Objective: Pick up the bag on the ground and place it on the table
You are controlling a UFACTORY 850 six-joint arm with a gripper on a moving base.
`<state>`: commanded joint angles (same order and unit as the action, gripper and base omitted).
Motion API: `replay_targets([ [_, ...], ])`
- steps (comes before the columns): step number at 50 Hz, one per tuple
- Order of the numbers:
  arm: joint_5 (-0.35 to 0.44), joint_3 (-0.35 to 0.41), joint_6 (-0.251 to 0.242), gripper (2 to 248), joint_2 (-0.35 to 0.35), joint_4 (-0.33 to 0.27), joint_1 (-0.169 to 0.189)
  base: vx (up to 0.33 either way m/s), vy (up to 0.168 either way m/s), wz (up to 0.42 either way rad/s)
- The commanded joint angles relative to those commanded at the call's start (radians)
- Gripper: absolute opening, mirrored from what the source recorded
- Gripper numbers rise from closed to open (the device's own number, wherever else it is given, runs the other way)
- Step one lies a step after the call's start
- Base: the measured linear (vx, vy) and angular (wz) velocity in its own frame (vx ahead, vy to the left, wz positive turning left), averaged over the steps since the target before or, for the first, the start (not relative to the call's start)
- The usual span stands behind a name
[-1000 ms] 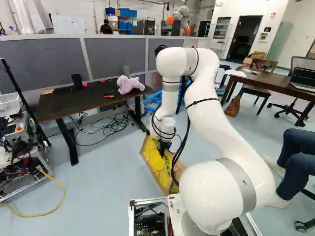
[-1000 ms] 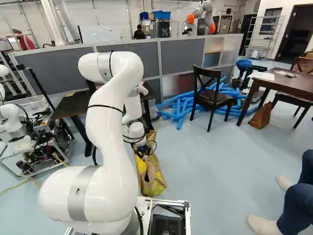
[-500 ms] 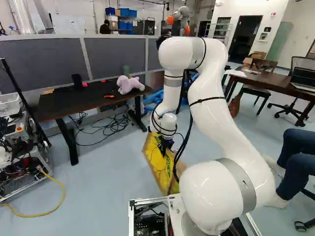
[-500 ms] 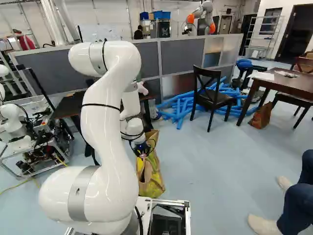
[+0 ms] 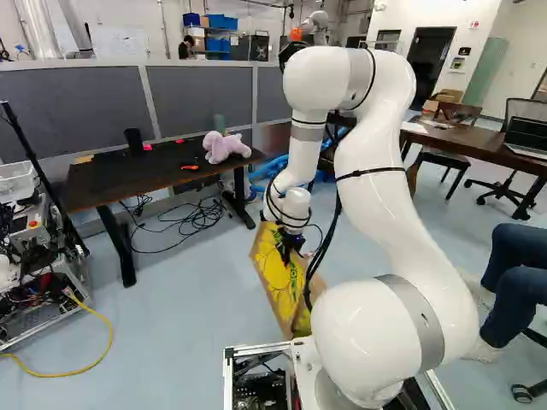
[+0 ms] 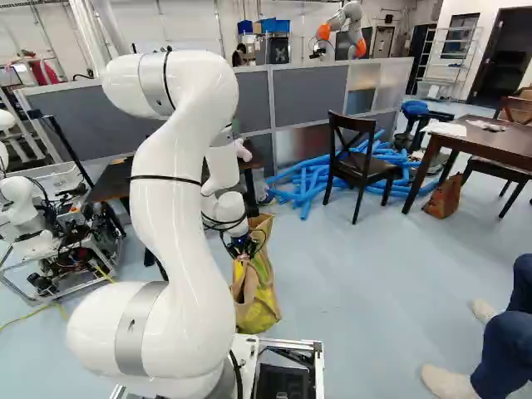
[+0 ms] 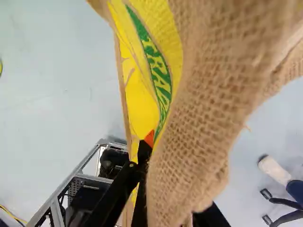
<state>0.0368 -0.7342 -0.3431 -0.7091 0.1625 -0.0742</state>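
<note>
"Bag (image 5: 275,286), where are you?"

"Ahead of the base (image 5: 256,348), mostly under the gripper (image 5: 287,254), which pinches my cloth."

"Pointing how?"

"Top up and away, long side slanting down toward the base."

1. The arm (image 5: 367,205) has glossy white, rounded segments with grey bands (image 5: 414,316).
2. Thin black straps (image 5: 363,173) circle it; black cables (image 5: 320,260) loop near the wrist.
3. The gripper (image 5: 285,260) is black, with an orange pad (image 7: 149,138).
4. The base (image 6: 291,342) has a silvery metal frame.

A toy (image 5: 224,147) lies on the table (image 5: 124,178), partition (image 5: 73,107) behind.
</note>
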Motion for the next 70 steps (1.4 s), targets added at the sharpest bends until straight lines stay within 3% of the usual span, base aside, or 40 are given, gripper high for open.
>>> replay_targets([
  [70, -0.287, 0.049, 0.0, 22, 0.278, 0.0, 0.015, 0.0, 0.0, 0.0],
])
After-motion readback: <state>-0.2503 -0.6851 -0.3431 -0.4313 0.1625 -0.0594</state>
